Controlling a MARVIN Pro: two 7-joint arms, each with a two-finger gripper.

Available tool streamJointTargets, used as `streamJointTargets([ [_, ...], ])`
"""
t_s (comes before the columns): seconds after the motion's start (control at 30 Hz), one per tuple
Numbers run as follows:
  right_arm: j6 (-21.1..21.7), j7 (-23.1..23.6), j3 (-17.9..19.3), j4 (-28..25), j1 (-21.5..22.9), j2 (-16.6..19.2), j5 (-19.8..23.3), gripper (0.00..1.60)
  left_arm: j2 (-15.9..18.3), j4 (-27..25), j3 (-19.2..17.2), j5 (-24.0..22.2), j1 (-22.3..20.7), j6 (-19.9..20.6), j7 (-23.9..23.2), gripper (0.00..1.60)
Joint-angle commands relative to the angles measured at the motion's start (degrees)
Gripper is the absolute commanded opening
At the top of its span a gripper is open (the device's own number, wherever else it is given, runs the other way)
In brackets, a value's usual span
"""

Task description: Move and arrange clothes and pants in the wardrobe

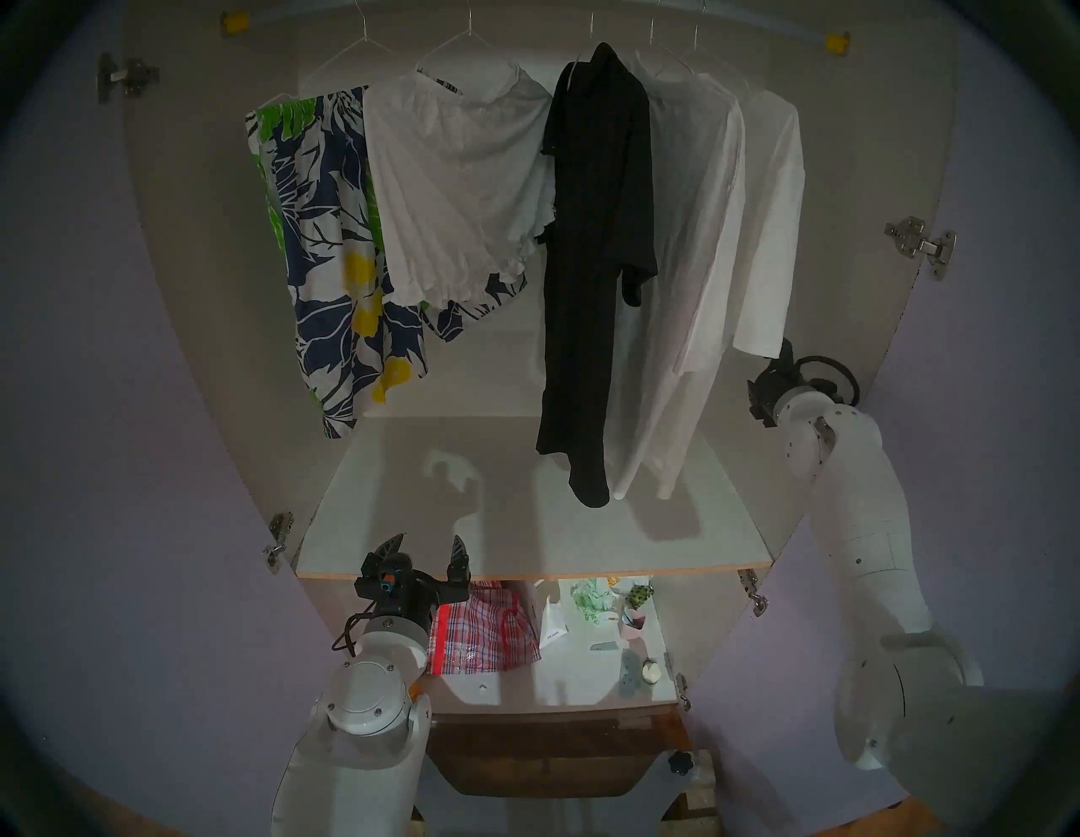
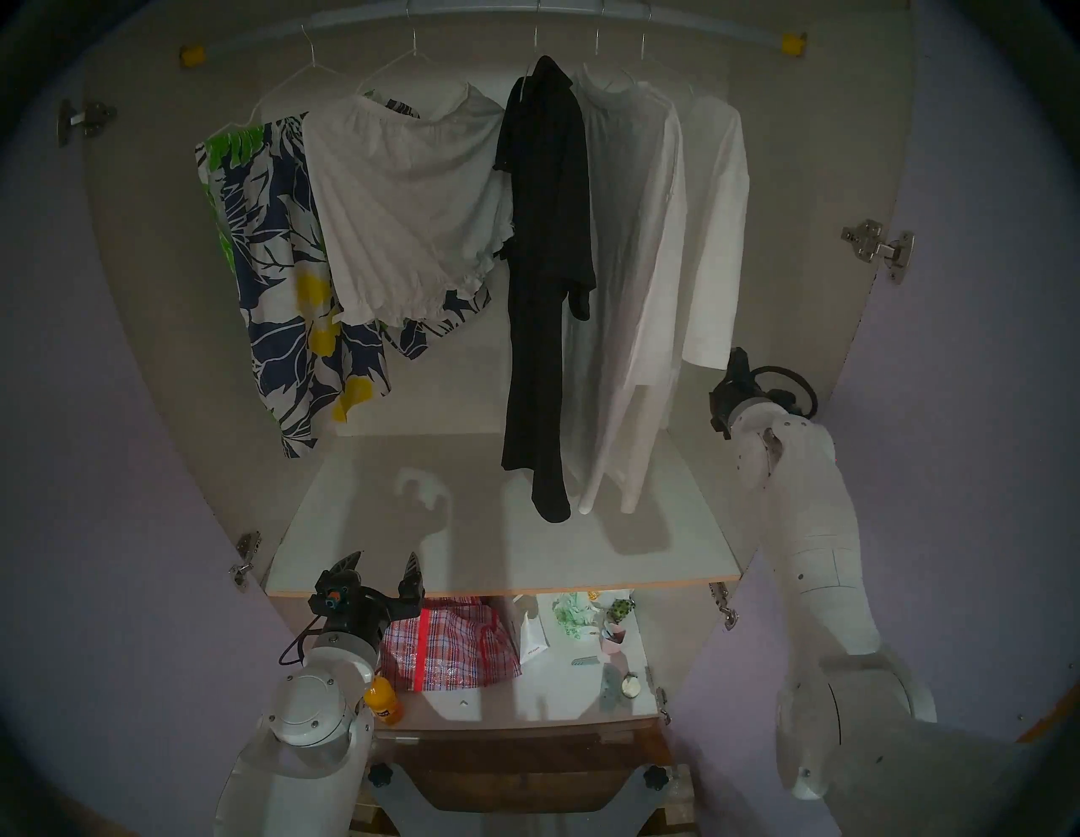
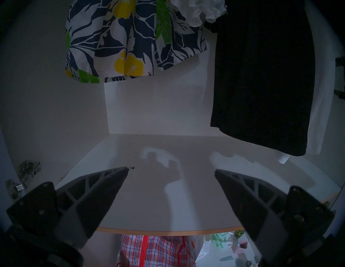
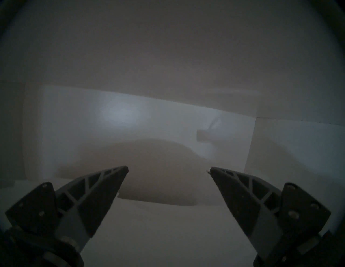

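Note:
Five garments hang on white wire hangers from the wardrobe rail (image 1: 760,26). From left to right they are a leaf-print one (image 1: 327,263), a white ruffle-hemmed one (image 1: 461,193), a long black one (image 1: 596,263) and two white ones (image 1: 695,234) (image 1: 771,234). My left gripper (image 1: 426,546) is open and empty at the front edge of the white shelf (image 1: 526,526), below the leaf-print garment (image 3: 130,46). My right gripper (image 4: 169,169) is open and empty. It faces pale surfaces. In the head views it is by the rightmost garment's hem.
A red plaid bag (image 1: 485,631) and small items (image 1: 608,608) lie on the lower shelf. An orange bottle (image 2: 383,701) stands by my left arm. Lilac doors (image 1: 117,467) stand open on both sides, with metal hinges (image 1: 920,242).

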State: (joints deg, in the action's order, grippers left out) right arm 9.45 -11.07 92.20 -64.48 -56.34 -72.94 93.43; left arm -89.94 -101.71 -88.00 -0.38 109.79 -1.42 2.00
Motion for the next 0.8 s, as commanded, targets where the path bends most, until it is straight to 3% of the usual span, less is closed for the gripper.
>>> streamJointTargets([
  [0.0, -2.5, 3.3, -1.0, 4.0, 5.4, -1.0, -1.3, 1.60, 0.0, -1.5, 0.2, -0.1, -0.5, -0.3, -0.2, 1.60],
  [0.47, -2.0, 7.4, -6.2, 23.0, 21.3, -4.0, -3.7, 1.60, 0.0, -1.1, 0.2, 0.0, -0.6, -0.4, -0.1, 1.60],
  [0.77, -5.1, 11.5, -12.5, 33.5, 30.1, -7.6, -6.9, 1.60, 0.0, -1.3, 0.2, -0.1, -0.6, -0.4, -0.1, 1.60],
])
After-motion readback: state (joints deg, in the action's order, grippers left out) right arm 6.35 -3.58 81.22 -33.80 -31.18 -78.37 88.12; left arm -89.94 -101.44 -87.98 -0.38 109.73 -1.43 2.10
